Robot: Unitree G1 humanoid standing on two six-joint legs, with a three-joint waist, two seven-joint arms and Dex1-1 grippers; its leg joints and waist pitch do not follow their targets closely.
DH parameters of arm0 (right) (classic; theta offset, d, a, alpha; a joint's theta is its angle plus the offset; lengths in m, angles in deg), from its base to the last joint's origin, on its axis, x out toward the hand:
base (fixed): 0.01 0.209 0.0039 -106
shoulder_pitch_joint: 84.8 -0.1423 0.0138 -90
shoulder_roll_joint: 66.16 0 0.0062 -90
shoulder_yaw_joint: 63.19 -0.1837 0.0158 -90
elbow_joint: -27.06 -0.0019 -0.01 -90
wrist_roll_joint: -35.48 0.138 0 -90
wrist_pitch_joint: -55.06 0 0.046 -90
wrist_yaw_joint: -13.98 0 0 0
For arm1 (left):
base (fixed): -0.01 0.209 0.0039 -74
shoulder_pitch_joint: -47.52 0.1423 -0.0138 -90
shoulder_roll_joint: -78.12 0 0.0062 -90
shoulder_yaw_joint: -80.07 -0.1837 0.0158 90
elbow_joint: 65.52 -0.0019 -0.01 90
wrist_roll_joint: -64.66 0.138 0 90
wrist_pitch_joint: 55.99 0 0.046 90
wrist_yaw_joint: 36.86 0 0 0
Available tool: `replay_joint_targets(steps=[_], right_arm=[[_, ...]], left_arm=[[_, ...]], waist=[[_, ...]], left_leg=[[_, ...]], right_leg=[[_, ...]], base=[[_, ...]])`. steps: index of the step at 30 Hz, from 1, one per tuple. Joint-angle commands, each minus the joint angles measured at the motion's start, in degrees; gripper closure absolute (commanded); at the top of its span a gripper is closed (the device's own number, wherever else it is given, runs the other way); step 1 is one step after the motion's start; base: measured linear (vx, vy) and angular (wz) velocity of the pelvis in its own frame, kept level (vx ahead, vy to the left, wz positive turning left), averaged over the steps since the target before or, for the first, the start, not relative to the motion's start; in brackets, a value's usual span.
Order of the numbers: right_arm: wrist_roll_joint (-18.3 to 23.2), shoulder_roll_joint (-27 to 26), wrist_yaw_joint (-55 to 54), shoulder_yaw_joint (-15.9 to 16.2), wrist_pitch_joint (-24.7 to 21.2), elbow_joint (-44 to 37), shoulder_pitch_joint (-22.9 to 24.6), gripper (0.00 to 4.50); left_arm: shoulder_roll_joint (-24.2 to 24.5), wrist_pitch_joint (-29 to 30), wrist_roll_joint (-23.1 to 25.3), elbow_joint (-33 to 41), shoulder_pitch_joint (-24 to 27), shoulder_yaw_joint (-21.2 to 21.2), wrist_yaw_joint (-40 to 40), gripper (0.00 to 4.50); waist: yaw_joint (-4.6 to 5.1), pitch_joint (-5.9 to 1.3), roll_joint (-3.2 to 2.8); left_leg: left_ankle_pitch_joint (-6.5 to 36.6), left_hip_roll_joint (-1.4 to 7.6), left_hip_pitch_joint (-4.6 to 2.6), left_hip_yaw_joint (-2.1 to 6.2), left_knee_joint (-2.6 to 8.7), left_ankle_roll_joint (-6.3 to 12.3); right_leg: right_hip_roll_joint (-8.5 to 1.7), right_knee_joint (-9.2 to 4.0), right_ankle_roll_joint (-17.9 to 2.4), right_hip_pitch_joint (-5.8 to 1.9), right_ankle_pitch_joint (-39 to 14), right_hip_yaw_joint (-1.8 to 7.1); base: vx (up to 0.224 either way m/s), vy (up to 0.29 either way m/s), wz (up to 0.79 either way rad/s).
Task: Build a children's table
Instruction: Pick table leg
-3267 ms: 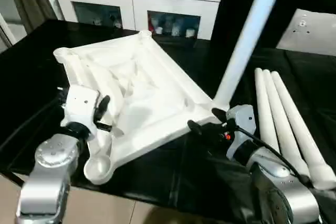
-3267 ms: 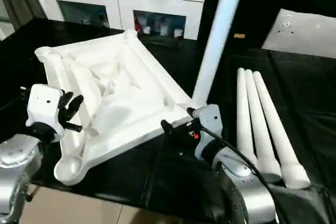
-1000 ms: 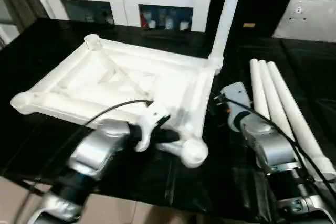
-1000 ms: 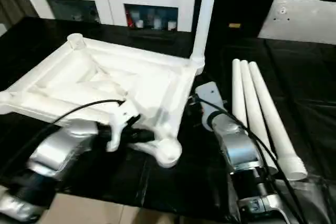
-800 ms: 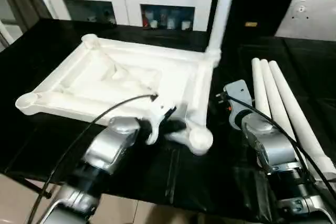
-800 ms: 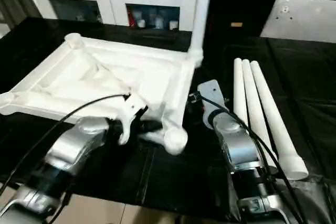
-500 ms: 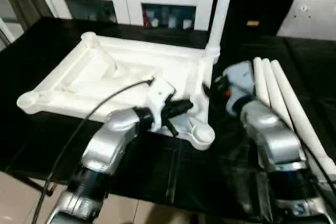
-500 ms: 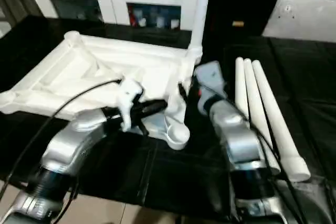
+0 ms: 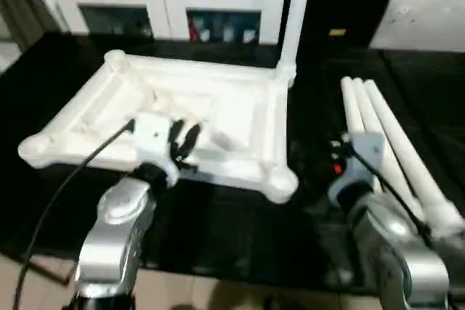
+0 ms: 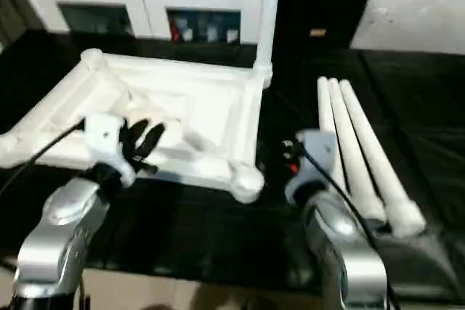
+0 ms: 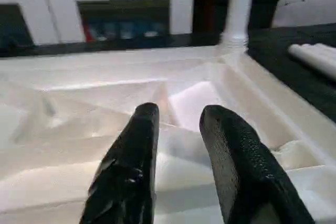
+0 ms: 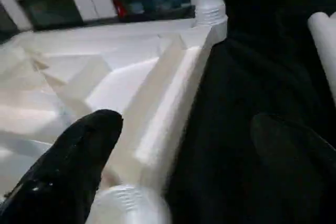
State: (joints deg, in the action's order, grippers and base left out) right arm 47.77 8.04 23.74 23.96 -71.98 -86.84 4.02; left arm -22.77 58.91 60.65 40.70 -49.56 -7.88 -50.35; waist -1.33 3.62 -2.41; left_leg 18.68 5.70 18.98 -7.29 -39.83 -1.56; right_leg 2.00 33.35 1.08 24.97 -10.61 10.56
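Both jaws parted and empty, left gripper (image 9: 183,139) over upturned table top (image 9: 240,114), right gripper (image 12: 189,156) beside its corner.

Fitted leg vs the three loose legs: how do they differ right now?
The fitted leg stands upright; the three loose legs lie flat on the black table.
The fitted leg sits in the far right corner socket of the upturned tabletop; the loose legs lie side by side to its right, apart from it.
All are white and round.
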Motion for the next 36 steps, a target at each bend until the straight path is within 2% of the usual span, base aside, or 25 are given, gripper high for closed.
replay_joint_targets(steps=[1, 2, 3, 4, 5, 6, 7, 8, 9, 10, 11, 12, 13, 14, 15, 17, 18, 19, 21, 25, 26, 27, 29, 33, 36], right_arm=[[1.57, 0.16, -0.27, 0.78, 0.81, -2.52, -0.12, 0.0], [2.06, -0.11, -0.5, 0.78, 1.35, -2.47, -0.68, 0.0], [2.06, -0.11, -0.5, 0.78, 1.35, -2.47, -0.68, 0.0], [2.57, -0.81, -1.14, 0.22, 1.12, -2.34, -1.09, 0.0], [2.72, -0.92, -1.26, -0.18, 0.68, -1.96, -2.07, 0.0], [2.15, -0.87, -1.7, -0.39, 0.51, -1.41, -2.73, 0.0], [1.65, -0.6, -1.74, -0.38, 0.59, -0.83, -3.23, 0.0], [-0.09, 0.52, -1.94, -0.01, 0.39, 0.11, -4.11, 0.0], [-1.04, 1.29, -1.98, 0.3, 0.18, 0.45, -4.5, 0.0], [-1.04, 1.29, -1.98, 0.3, 0.18, 0.45, -4.5, 0.0], [-1.96, 1.64, -2.59, 0.35, 0.44, 0.97, -4.96, 0.0], [-2.45, 1.82, -3.07, 0.38, 0.68, 1.3, -5.24, 0.0], [-2.27, 2.13, -3.27, 0.27, 0.12, 1.8, -5.77, 0.0], [-2.3, 2.13, -4.13, -0.3, -0.12, 2.78, -6.72, 0.0], [-2.27, 2.1, -4.72, -0.73, -0.36, 3.46, -7.41, 0.0], [-3.42, 3.1, -5.35, -0.35, -1.83, 4.22, -8.3, 0.0], [-4.73, 4.77, -6.45, 0.05, -6.75, 5.63, -10.55, 0.0], [-4.69, 4.84, -6.56, -0.03, -7.39, 5.84, -10.87, 0.0], [-4.71, 7.06, -6.32, 0.02, -15.04, 9.56, -15.55, 0.0], [-4.86, 8.39, -6.12, -1.18, -16.49, 14.8, -20.0, 0.0], [-5.75, 9.77, -6.28, -1.21, -16.04, 18.0, -22.04, 0.0], [-5.94, 11.03, -5.59, -1.03, -16.25, 20.92, -23.89, 0.0], [-6.11, 12.48, -4.47, -0.73, -15.97, 24.97, -26.33, 0.0], [-6.91, 14.65, -3.34, 0.28, -16.09, 30.73, -29.7, 0.0], [-6.81, 15.13, -2.79, -0.19, -15.94, 34.72, -31.52, 0.0]], left_arm=[[-1.85, -0.55, 0.25, 0.76, -0.99, 0.61, 2.63, 2.51], [-3.88, -0.01, -0.98, 0.86, -1.3, 1.9, 4.25, 2.37], [-3.88, -0.01, -0.98, 0.86, -1.3, 1.9, 4.25, 2.26], [-3.64, 0.39, -0.34, 0.97, -1.43, 1.52, 4.44, 2.26], [-2.93, 0.6, 0.56, 1.69, -1.26, 0.46, 4.14, 2.08], [-2.81, 1.24, 0.46, 2.15, -1.07, 0.24, 4.09, 2.08], [-2.58, 1.89, 0.24, 2.64, -0.56, -0.09, 3.67, 2.0], [-2.41, 2.09, 0.09, 3.22, 0.57, -0.55, 3.5, 1.83], [-2.47, 1.74, 0.12, 3.38, 1.08, -0.66, 3.59, 1.83], [-2.47, 1.74, 0.12, 3.38, 1.08, -0.66, 3.59, 1.74], [-2.58, 1.45, 0.14, 3.47, 1.56, -0.73, 3.8, 1.55], [-2.66, 1.3, 0.16, 3.51, 1.84, -0.77, 3.92, 1.55], [-2.7, 1.1, 0.46, 3.56, 2.18, -0.85, 4.03, 1.46], [-2.48, 0.69, 0.43, 3.8, 2.65, -1.19, 3.4, 1.38], [-2.23, 0.44, 0.31, 3.97, 2.92, -1.49, 3.02, 1.28], [-1.53, 0.14, -0.05, 4.25, 3.09, -2.18, 1.79, 1.15], [0.46, 0.32, -0.66, 4.75, 2.96, -3.69, -1.04, 1.09], [0.67, 0.31, -0.75, 4.78, 2.95, -3.81, -1.36, 1.09], [3.51, 1.26, -2.6, 5.35, 2.73, -4.94, -5.94, 0.94], [6.28, 3.73, -5.0, 7.03, 2.82, -6.03, -10.52, 0.5], [8.32, 4.21, -5.57, 8.17, 3.07, -7.34, -13.31, 0.41], [10.21, 4.36, -6.25, 9.08, 3.31, -8.48, -15.78, 0.32], [12.23, 5.15, -7.58, 10.16, 3.48, -9.35, -18.45, 0.14], [14.75, 7.51, -10.26, 12.3, 3.59, -10.4, -22.13, 0.06], [15.87, 8.97, -11.34, 13.65, 3.75, -11.38, -23.64, 0.06]], waist=[[1.58, -3.37, -2.68], [0.9, -3.37, -3.28], [0.61, -3.84, -3.68], [0.73, -5.34, -3.26], [0.81, -5.08, -3.61], [1.65, -5.92, -2.32], [1.91, -6.17, -1.45], [1.14, -6.03, 1.26], [0.2, -5.55, 3.33], [-0.95, -5.5, 3.21], [-1.23, -5.07, 2.91], [-1.14, -4.32, 2.3], [-1.01, -4.21, 2.42], [-0.89, -3.99, 2.46], [-0.73, -3.69, 1.95], [-0.44, -3.37, 1.86], [-0.38, -3.24, 1.66], [-0.31, -3.22, 1.74], [-0.17, -3.31, 1.65], [-0.52, -3.73, 1.47], [-0.61, -3.92, 1.64], [-0.64, -3.97, 1.77], [-0.72, -4.1, 1.57], [-0.78, -4.11, 1.65], [-0.7, -3.89, 1.96]], left_leg=[[6.88, 13.38, -1.19, 3.53, 13.4, -9.37], [-9.09, 16.54, 0.26, 2.93, 14.08, -13.63], [-17.17, 16.8, 0.2, 1.66, 13.38, -14.68], [-32.49, 16.07, -2.39, 2.61, 10.77, -12.11], [-35.35, 11.05, -2.77, 3.96, 10.32, -7.16], [-34.02, 10.81, -5.09, 4.35, 9.45, -1.79], [-34.5, 10.22, -4.97, 4.35, 8.4, 1.59], [-28.26, 6.91, -1.21, 1.37, 6.36, 3.27], [-16.98, 4.05, 3.08, -0.48, 6.89, 3.33], [-11.57, 3.79, 3.5, -0.42, 6.22, 3.82], [-5.79, 4.75, 2.95, -0.17, 7.06, 3.55], [-2.25, 5.42, 2.64, -0.21, 8.21, 2.31], [-0.57, 5.68, 2.5, -0.44, 8.38, 1.83], [1.17, 6.42, 2.25, -0.36, 8.96, 0.98], [2.87, 7.05, 2.1, -0.17, 9.48, 0.19], [6.21, 7.41, 1.76, 0.01, 9.96, -1.34], [7.39, 7.49, 1.65, 0.13, 10.17, -2.37], [7.96, 7.34, 1.52, 0.11, 10.19, -2.7], [7.01, 7.16, 1.53, 0.18, 10.12, -3.28], [2.0, 7.02, 1.77, -0.34, 9.58, -3.08], [-0.46, 7.12, 1.71, -0.53, 9.34, -2.7], [-1.33, 7.05, 1.7, -0.53, 9.34, -2.42], [-4.24, 6.97, 1.83, -0.77, 8.98, -1.7], [-4.66, 7.02, 1.81, -0.97, 8.85, -0.85], [-3.34, 7.14, 1.76, -1.13, 8.9, -0.67]], right_leg=[[-2.34, 6.38, -1.11, 1.32, -10.73, -9.71], [-3.98, 7.83, 1.08, 2.12, -6.44, -12.52], [-4.44, 8.81, 0.95, 2.68, -5.49, -13.91], [-5.32, 9.3, 0.98, 2.33, -5.58, -15.5], [-5.07, 7.45, 0.42, 0.8, -6.81, -15.91], [-6.34, 4.78, -0.85, 0.9, -4.76, -14.63], [-7.65, 2.76, -1.35, -0.15, -1.47, -13.34], [-10.97, -1.28, -3.56, -3.88, 7.56, -10.66], [-13.18, -1.0, -4.07, -7.22, 20.19, -8.85], [-13.61, -1.12, -2.66, -7.45, 21.58, -8.21], [-12.88, -1.46, -2.22, -6.96, 16.17, -8.57], [-11.23, -2.04, -3.73, -6.36, 4.93, -9.78], [-10.64, -2.43, -4.38, -6.25, -1.16, -9.94], [-10.34, -2.64, -5.63, -6.16, -9.47, -9.97], [-10.15, -2.78, -6.46, -5.76, -14.69, -9.96], [-9.78, -2.82, -6.83, -5.41, -18.39, -9.86], [-9.76, -2.89, -6.59, -5.3, -19.01, -9.73], [-9.6, -2.84, -6.59, -5.26, -19.05, -9.68], [-9.66, -2.5, -7.29, -5.4, -16.66, -9.54], [-10.03, -1.85, -9.18, -5.68, -9.51, -9.37], [-9.86, -1.4, -9.78, -5.81, -5.04, -9.43], [-9.79, -1.28, -10.09, -5.89, -3.79, -9.52], [-9.69, -0.76, -11.23, -6.11, 1.36, -9.54], [-9.8, -0.66, -12.95, -6.35, 2.68, -9.62], [-9.84, -0.89, -13.58, -6.33, -0.5, -9.58]], base=[[-0.08, 0.213, -0.43], [-0.084, 0.17, -0.41], [-0.044, 0.12, -0.51], [-0.044, 0.12, -0.51], [-0.049, 0.052, -0.43], [-0.068, -0.04, -0.14], [-0.068, -0.04, -0.14], [-0.051, -0.117, -0.01], [-0.076, -0.124, 0.02], [-0.076, -0.124, 0.02], [-0.099, -0.108, 0.0], [-0.103, -0.101, 0.0], [-0.103, -0.101, 0.0], [-0.098, -0.073, 0.0], [-0.081, -0.04, -0.01], [-0.078, -0.029, -0.02], [-0.067, -0.003, -0.04], [-0.067, -0.003, -0.04], [0.0, 0.0, 0.0], [0.0, 0.0, 0.0], [0.0, 0.0, 0.0], [0.0, 0.0, 0.0], [0.0, 0.0, 0.0], [0.0, 0.0, 0.0], [0.0, 0.0, 0.0]])
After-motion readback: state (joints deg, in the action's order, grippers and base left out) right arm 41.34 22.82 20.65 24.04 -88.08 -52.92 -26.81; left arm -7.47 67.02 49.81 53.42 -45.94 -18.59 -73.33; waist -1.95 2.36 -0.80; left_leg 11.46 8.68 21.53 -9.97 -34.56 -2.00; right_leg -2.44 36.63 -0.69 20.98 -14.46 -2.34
